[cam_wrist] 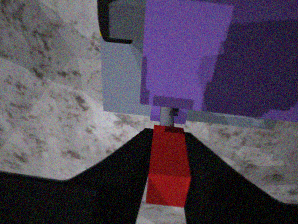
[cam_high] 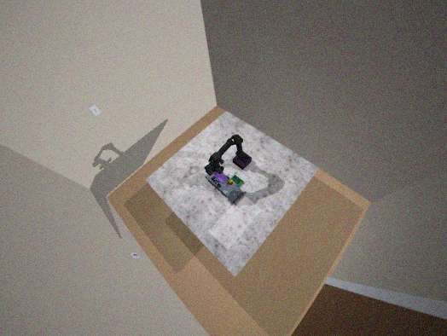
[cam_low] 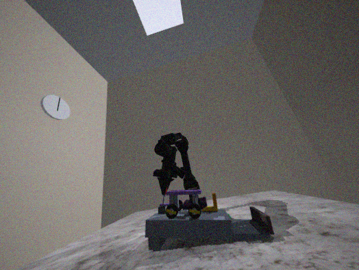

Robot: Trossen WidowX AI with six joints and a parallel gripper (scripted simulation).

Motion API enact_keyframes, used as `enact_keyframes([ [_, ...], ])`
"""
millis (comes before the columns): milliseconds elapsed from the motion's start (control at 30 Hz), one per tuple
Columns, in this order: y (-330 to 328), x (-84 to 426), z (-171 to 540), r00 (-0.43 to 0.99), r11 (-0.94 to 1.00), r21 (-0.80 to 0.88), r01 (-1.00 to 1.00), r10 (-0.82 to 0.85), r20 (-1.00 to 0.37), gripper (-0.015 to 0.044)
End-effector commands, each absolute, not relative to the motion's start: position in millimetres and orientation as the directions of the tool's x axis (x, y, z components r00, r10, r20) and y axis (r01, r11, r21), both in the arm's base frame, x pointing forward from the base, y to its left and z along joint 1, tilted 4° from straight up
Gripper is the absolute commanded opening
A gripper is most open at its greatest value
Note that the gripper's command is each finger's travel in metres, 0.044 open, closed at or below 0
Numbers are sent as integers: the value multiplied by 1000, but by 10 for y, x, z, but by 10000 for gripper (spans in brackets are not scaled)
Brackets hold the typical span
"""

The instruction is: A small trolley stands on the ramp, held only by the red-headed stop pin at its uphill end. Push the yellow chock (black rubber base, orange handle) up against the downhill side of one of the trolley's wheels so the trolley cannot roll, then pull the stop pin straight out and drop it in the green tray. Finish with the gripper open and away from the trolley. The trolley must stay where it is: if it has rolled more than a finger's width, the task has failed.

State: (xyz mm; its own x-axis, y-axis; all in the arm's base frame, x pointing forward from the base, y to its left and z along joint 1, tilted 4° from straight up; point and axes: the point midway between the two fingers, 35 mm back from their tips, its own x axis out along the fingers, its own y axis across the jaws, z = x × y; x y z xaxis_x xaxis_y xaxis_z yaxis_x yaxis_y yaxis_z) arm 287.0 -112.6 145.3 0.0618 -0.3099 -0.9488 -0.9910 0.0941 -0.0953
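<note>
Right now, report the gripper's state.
Gripper: shut on the stop pin's red head, fingers on both sides.

A plain, bare indoor room: beige walls, a round wall clock (cam_low: 55, 107), a ceiling light panel (cam_low: 159, 14), and a marble-topped table (cam_high: 264, 222) on wood flooring.

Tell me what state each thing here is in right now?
Hand: shut on the stop pin.
Stop pin: gripped by its red head, grey shaft showing at the trolley's end.
Trolley: standing on the ramp.
Yellow chock: upright by the trolley's wheels; contact unclear.
</note>
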Motion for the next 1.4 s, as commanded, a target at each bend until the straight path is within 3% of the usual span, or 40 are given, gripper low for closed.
enact_keyframes([
  [0, -1129, 2871, 1506, 66, 98, -102, -990, -317, -946, 0],
  [1367, -1298, 2836, 1679, 66, 97, -102, -990, -319, -946, 0],
])
